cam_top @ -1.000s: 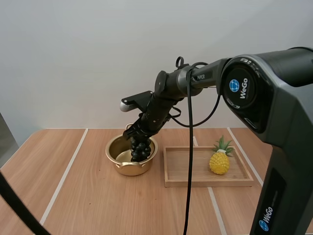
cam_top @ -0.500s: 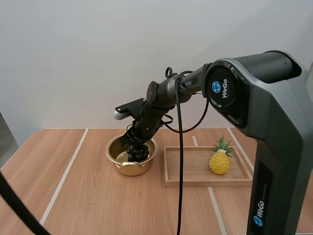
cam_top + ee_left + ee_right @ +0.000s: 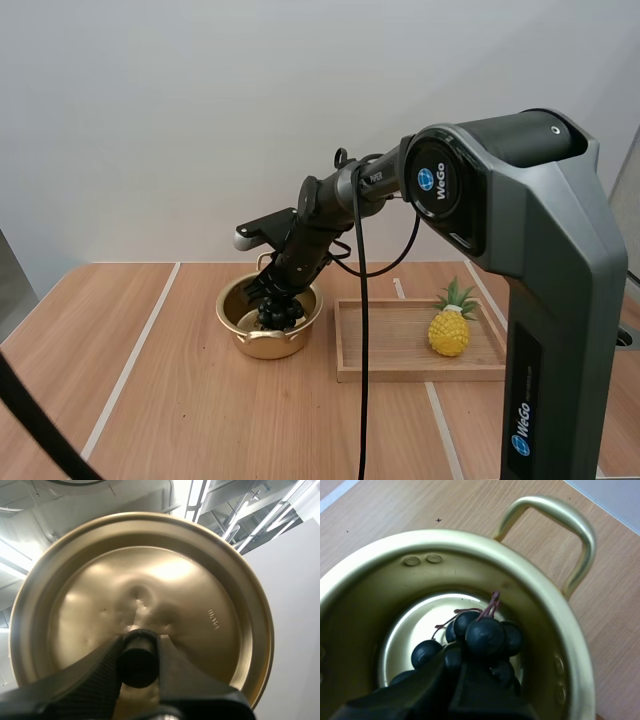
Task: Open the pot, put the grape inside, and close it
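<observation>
The bunch of grapes (image 3: 482, 635) hangs inside the gold pot (image 3: 547, 610), below the rim and over the shiny bottom. You cannot tell whether the lowest berries touch the bottom. Your right gripper (image 3: 454, 672) reaches down into the pot's mouth with its jaws pinched on the bunch, so the grapes are in but not let go.

The pot stands open on the wooden table (image 3: 170, 400), beside a wooden tray (image 3: 400, 372) with a toy pineapple (image 3: 449, 330) standing on it. Your left gripper (image 3: 139, 645) is clenched on the black knob (image 3: 137, 665) of the pot's lid (image 3: 210, 590), holding the lid with its knob side toward the arm.

By this reckoning, you have finished the first step, since the pot is uncovered and the lid is in hand. The second step looks almost complete, as the fruit sits within the pot walls and only needs releasing. What remains for you is to let the bunch go, lift the right arm clear of the rim, then bring the lid over the pot, seat it, and free the knob.
</observation>
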